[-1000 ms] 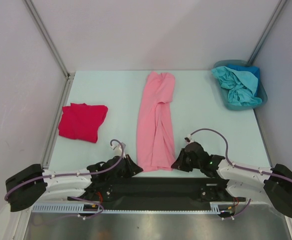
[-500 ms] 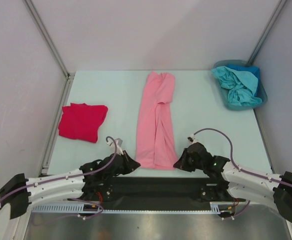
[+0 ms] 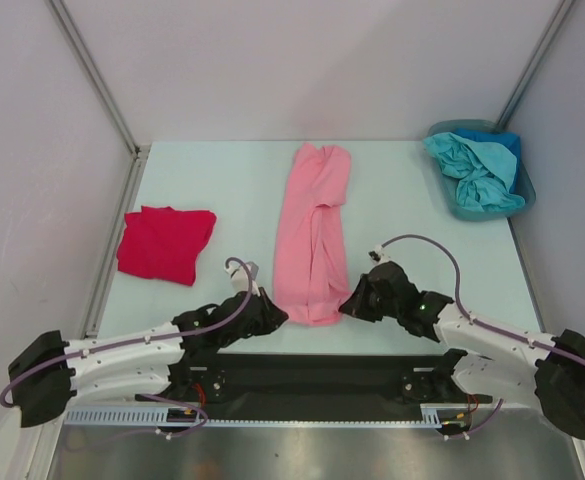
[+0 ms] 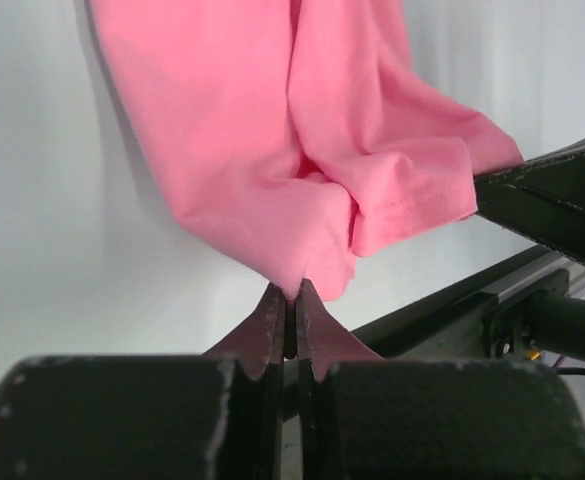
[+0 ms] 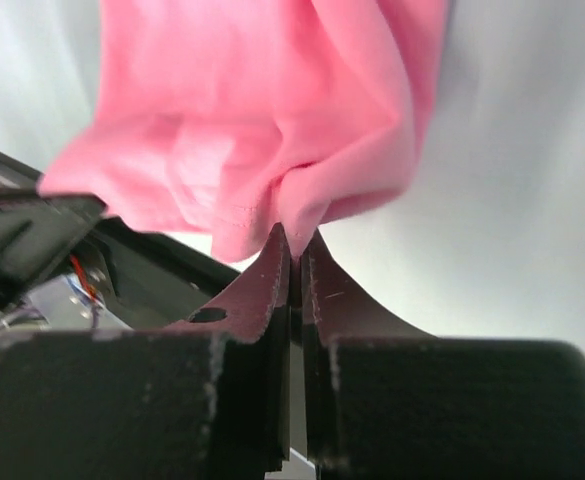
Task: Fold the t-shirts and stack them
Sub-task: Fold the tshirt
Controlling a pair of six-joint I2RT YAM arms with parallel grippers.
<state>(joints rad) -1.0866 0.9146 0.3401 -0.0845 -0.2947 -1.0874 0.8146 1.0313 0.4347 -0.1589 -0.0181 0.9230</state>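
Note:
A light pink t-shirt (image 3: 313, 235) lies as a long narrow strip down the middle of the table, its near end lifted. My left gripper (image 3: 275, 314) is shut on the strip's near left corner; its wrist view has the pink cloth (image 4: 272, 170) pinched at the fingertips (image 4: 270, 312). On the near right corner my right gripper (image 3: 348, 305) is shut, the pink hem (image 5: 262, 150) clamped between its fingertips (image 5: 316, 268). A folded bright red t-shirt (image 3: 164, 243) rests at the left. Teal and blue t-shirts (image 3: 477, 170) are heaped in a bin.
The teal bin (image 3: 462, 209) stands at the far right corner against the wall. A metal rail (image 3: 112, 240) runs along the table's left edge. The black base bar (image 3: 312, 375) of the arms lies just behind the grippers.
Both grippers closed on the pink shirt's near corners and moved away from the bases, lifting the near end so the strip's edge now sits farther up the table.

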